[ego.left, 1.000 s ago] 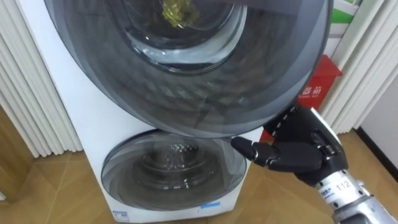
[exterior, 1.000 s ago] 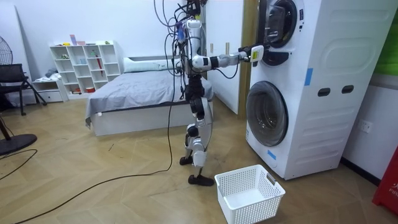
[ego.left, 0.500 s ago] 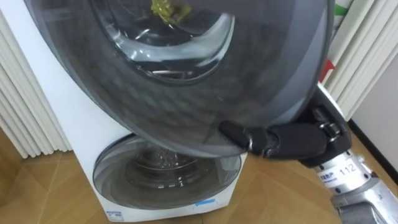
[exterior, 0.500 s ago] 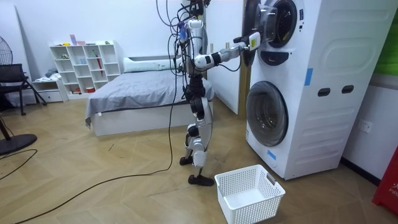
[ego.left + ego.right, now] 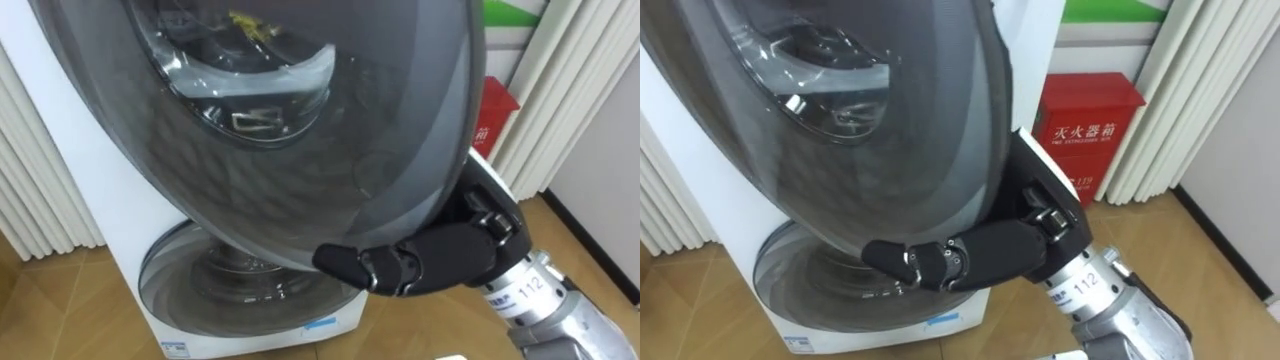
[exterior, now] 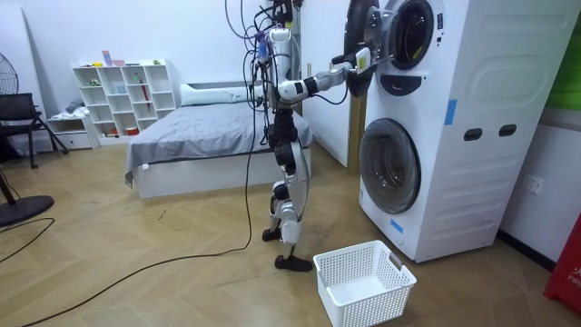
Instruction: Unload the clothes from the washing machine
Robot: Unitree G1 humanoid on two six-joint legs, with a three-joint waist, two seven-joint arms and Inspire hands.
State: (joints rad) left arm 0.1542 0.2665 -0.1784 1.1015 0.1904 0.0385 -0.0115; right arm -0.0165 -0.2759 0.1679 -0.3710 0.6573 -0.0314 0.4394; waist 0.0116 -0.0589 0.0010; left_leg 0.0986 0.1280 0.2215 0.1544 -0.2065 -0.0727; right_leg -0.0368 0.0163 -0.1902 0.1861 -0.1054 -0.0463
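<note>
Robot stands at the stacked washing machine (image 6: pixel 481 173), right arm raised and stretched forward. Right hand (image 5: pixel 440 265) lies under the upper door (image 5: pixel 300 180), fingers (image 5: pixel 915 260) curled, hooking its lower rim. Door swung partly out. Yellow-green cloth (image 5: pixel 250 25) shows through the glass, inside the upper drum

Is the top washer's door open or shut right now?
Partly open. In the room view the upper machine's dark round glass door stands angled out from the white front, right hand hooked on its lower rim.
</note>
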